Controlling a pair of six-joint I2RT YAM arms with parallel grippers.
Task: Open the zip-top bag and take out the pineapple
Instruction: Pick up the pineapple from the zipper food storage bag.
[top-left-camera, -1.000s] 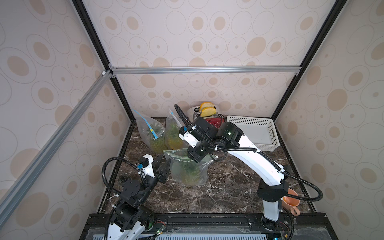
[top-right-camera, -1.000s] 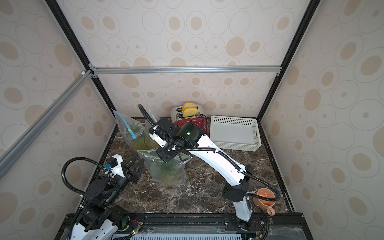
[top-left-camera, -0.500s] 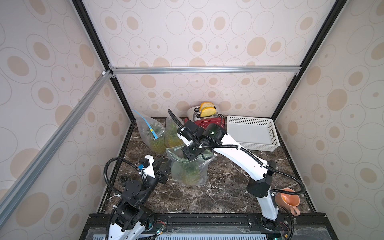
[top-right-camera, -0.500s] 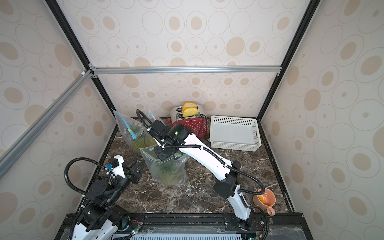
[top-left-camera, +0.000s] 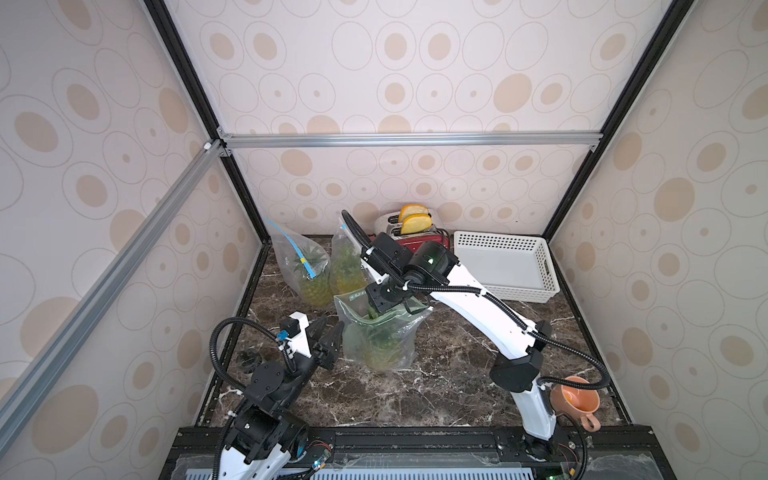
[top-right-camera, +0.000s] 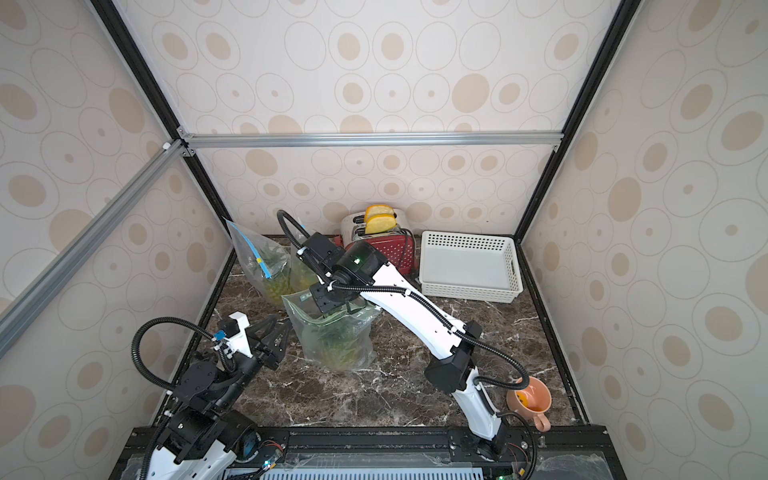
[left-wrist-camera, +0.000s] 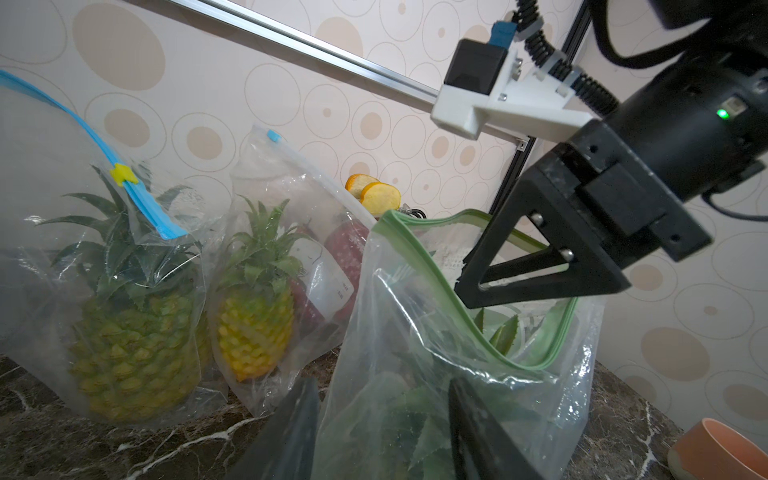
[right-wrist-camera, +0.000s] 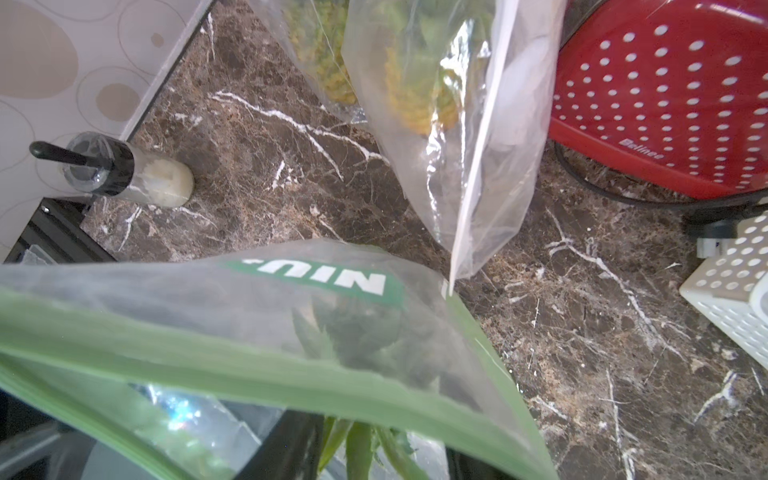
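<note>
Green-lipped zip-top bag (top-left-camera: 376, 332) gapes around our right gripper (top-left-camera: 374, 311); its spread jaws flank the leaves of the pineapple (top-left-camera: 380, 353) below them. Our left gripper (top-left-camera: 334, 326), jaws spread, sits just beside the bag.

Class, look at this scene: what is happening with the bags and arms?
The right tool reaches down into the open mouth of the green-zip bag standing on the marble table, jaws apart over the leaves of the pineapple inside. The left tool sits open at the bag's side. The pineapple is not yet out.
</note>
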